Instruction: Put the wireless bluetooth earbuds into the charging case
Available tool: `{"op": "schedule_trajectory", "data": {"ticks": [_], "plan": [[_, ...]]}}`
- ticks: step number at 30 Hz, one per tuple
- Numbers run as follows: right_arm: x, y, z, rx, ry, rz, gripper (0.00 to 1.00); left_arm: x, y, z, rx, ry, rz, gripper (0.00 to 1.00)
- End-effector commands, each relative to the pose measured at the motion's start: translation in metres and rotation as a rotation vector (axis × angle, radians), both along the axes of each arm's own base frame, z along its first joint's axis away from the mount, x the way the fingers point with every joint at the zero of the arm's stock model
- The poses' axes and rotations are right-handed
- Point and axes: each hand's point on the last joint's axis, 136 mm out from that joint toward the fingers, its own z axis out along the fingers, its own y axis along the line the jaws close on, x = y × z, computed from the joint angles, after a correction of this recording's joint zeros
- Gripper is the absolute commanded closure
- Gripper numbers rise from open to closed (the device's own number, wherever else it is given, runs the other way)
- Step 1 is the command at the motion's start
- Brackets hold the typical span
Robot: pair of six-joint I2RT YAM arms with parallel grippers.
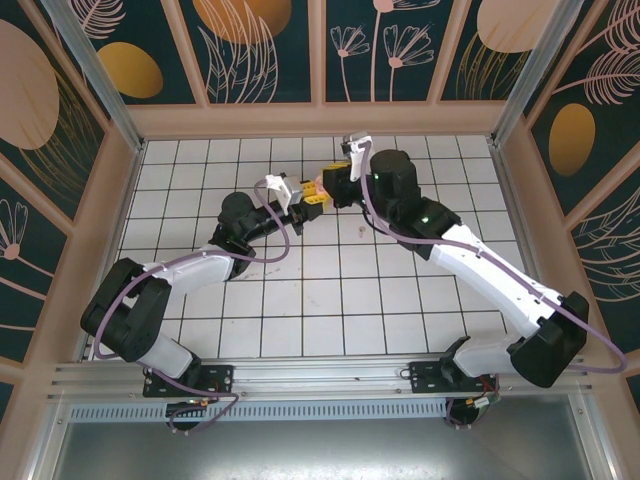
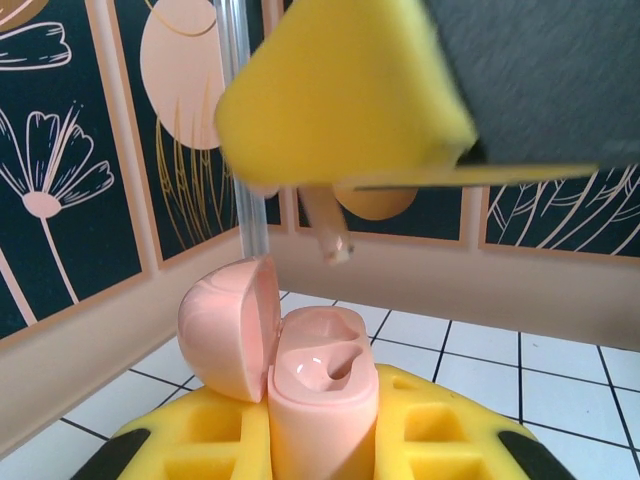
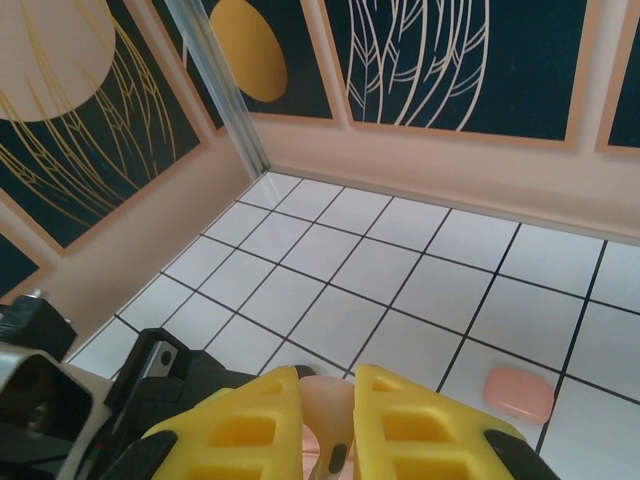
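Your left gripper (image 1: 300, 208) reaches in from the left over the white tiled table (image 1: 330, 300), above the middle of it and nearer its far edge. Its yellow foam-padded fingers (image 2: 215, 430) are clamped on a pale pink plastic charging case (image 2: 325, 375). You hold the case upright. Its rounded lid (image 2: 228, 330) is hinged open to the left, and the moulded top of the case faces up. Just above that, apart from the case, hangs a pale pink stemmed earbud (image 2: 328, 230) with its stem pointing down at a slight tilt toward the case. Your right gripper (image 3: 328, 385) comes in from the right to meet the left one. Its yellow fingers (image 3: 420, 420) are pinched together on that earbud, which you can see wedged between the pads in the right wrist view. Further right in that view, a coral-pink rounded oval object (image 3: 520, 392) lies flat on a tile, well apart from both grippers. You cannot tell from here what it is.
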Motion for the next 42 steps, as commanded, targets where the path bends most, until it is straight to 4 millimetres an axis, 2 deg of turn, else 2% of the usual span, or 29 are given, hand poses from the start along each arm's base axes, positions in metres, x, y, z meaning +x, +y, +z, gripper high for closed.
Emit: {"op": "schedule_trajectory", "data": {"ticks": [1, 9, 27, 36, 42], "plan": [[-0.012, -0.01, 0.034, 0.063, -0.028, 0.003, 0.85, -0.009, -0.001, 0.021, -0.029, -0.105, -0.021, 1.0], [-0.021, -0.009, 0.017, 0.059, 0.029, 0.03, 0.85, -0.013, -0.001, 0.026, -0.022, -0.14, -0.03, 1.0], [-0.017, 0.002, -0.008, 0.029, 0.079, 0.057, 0.85, -0.016, -0.001, 0.036, -0.02, -0.157, -0.043, 1.0], [-0.011, 0.003, -0.015, 0.015, 0.084, 0.046, 0.86, -0.018, -0.002, 0.038, -0.021, -0.161, -0.055, 1.0], [-0.004, 0.001, -0.013, 0.01, 0.074, 0.034, 0.86, -0.02, -0.002, 0.037, -0.019, -0.161, -0.058, 1.0]]}}
